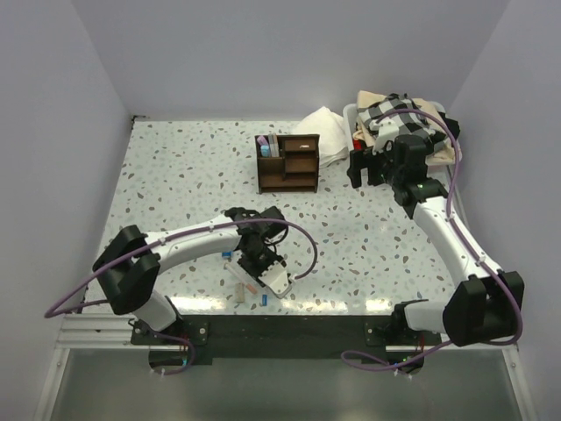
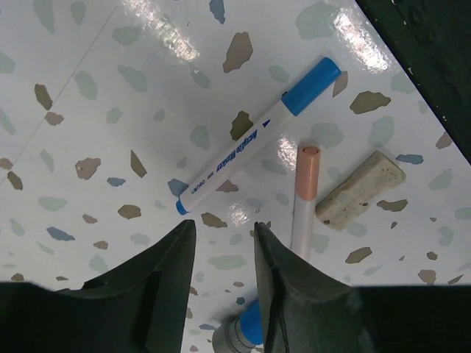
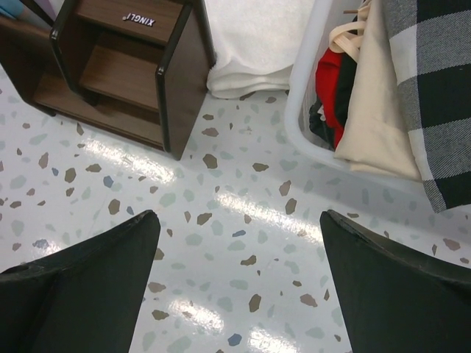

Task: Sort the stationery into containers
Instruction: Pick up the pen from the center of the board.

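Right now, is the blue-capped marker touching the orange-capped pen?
Apart. The left wrist view shows a strip of bare tabletop between the blue-capped marker and the tip of the orange-capped pen.

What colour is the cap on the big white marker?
Blue; the marker shows clearest in the left wrist view.

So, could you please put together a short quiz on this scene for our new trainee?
1. True or false: the right gripper is wide open and holds nothing.
2. In the left wrist view, what lies between the blue-capped marker and the beige piece? A) a peach-capped pen B) scissors C) a ruler
3. Which gripper hovers over that marker?
Key: 1 true; 2 A; 3 the left gripper.
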Motion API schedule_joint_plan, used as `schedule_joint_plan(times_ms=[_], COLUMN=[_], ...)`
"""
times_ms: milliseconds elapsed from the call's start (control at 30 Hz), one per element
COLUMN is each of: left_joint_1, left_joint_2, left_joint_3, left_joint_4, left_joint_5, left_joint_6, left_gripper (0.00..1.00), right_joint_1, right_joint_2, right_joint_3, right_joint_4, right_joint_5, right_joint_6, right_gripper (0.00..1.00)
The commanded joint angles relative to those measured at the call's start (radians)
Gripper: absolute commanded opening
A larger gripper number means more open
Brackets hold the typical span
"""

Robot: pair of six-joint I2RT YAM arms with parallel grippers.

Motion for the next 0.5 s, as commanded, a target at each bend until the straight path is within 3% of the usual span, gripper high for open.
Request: schedule_joint_plan(times_ms=[0, 467], left_joint_1=[-0.014, -0.027], left_joint_2=[0.025, 0.087], left_joint_3=[0.031, 0.014], left_joint_4=[-0.011, 0.037], left_joint_5=[0.004, 0.05], left_joint_6=[0.072, 0.146], left_gripper=[0.42, 0.4], right_joint_1=[-0.012, -0.032], right_joint_2=[0.019, 0.059], right_joint_3=[0.028, 0.033], right_joint_4=[0.021, 0.03], right_joint_5=[-0.046, -0.092], right_joint_6=[0.002, 0.006], right_gripper=[0.94, 0.92])
